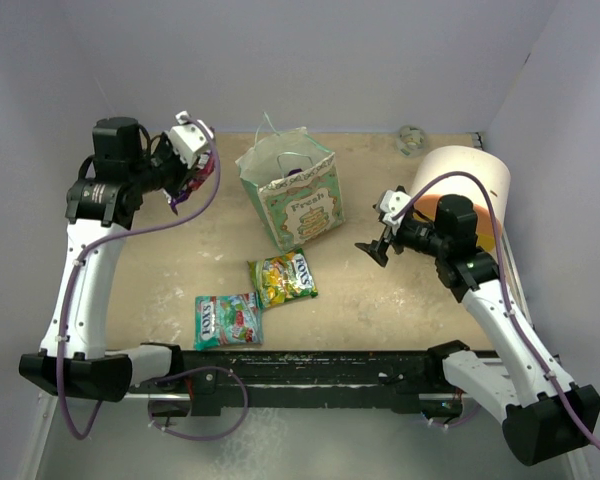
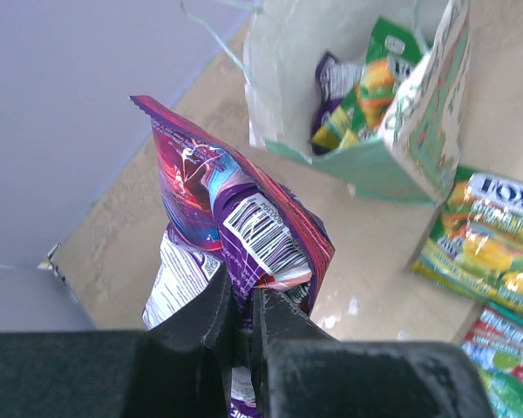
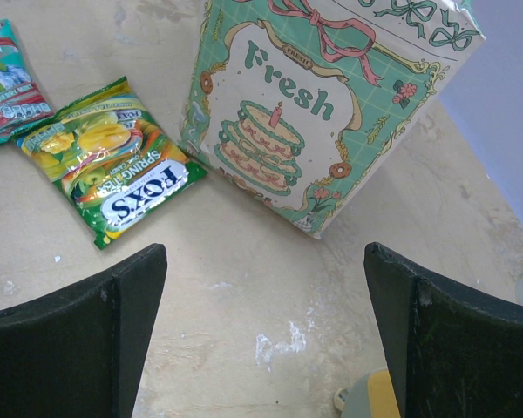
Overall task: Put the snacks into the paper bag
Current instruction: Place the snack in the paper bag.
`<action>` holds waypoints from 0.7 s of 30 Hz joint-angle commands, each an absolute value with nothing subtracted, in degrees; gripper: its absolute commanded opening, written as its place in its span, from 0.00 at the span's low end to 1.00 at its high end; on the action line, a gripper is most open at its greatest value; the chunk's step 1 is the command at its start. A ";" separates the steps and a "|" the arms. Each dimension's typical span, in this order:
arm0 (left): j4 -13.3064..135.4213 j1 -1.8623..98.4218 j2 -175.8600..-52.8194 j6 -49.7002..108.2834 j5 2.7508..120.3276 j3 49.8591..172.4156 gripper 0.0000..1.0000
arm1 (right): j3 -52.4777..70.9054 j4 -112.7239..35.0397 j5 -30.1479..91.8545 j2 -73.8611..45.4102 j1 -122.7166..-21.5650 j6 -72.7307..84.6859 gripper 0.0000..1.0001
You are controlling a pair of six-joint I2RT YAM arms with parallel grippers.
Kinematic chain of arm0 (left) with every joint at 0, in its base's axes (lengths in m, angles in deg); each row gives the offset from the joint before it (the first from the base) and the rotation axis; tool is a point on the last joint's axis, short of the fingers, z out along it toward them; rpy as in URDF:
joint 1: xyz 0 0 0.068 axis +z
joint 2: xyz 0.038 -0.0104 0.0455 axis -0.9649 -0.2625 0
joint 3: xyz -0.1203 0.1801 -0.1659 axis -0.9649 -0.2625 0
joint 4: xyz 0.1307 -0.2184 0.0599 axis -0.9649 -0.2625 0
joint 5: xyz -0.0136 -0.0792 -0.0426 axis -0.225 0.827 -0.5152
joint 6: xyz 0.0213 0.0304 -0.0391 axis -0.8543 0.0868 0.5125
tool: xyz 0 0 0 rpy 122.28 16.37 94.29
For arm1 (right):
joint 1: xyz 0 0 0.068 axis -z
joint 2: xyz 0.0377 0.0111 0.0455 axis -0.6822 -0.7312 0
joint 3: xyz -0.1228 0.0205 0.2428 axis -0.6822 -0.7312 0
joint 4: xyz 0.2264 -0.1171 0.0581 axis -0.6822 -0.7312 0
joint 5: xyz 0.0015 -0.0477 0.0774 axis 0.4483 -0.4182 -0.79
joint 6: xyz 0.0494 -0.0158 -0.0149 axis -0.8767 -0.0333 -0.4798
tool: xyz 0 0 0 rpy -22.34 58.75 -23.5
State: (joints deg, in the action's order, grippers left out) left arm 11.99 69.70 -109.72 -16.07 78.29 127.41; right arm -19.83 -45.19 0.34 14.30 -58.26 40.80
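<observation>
The mint-green paper bag (image 1: 292, 192) stands upright mid-table with packets inside (image 2: 357, 91); its "Fresh" cake panel shows in the right wrist view (image 3: 305, 96). My left gripper (image 1: 188, 178) is raised left of the bag, shut on a purple snack packet (image 2: 235, 231). A yellow-green packet (image 1: 284, 277) lies flat in front of the bag, seen also from the right wrist (image 3: 113, 161). A teal-and-red packet (image 1: 228, 320) lies left of it. My right gripper (image 1: 378, 246) is open and empty, hovering right of the bag.
A large cream-and-orange cylinder (image 1: 462, 190) stands at the back right, just behind my right arm. A small clear object (image 1: 411, 138) lies at the far edge. Purple-grey walls close in the table on three sides.
</observation>
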 commanded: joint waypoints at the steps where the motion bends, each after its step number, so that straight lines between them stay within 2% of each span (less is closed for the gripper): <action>1: 18.60 68.59 -112.06 -10.05 84.85 135.17 0.00 | -19.05 -43.60 0.00 15.31 -57.96 41.03 0.96; 12: 32.08 62.40 -120.44 -1.82 88.55 140.71 0.00 | -18.79 -43.96 0.37 16.14 -57.96 41.38 0.96; 21: 41.53 62.13 -129.52 5.10 102.43 142.56 0.00 | -18.88 -43.70 0.95 15.24 -57.11 41.23 0.96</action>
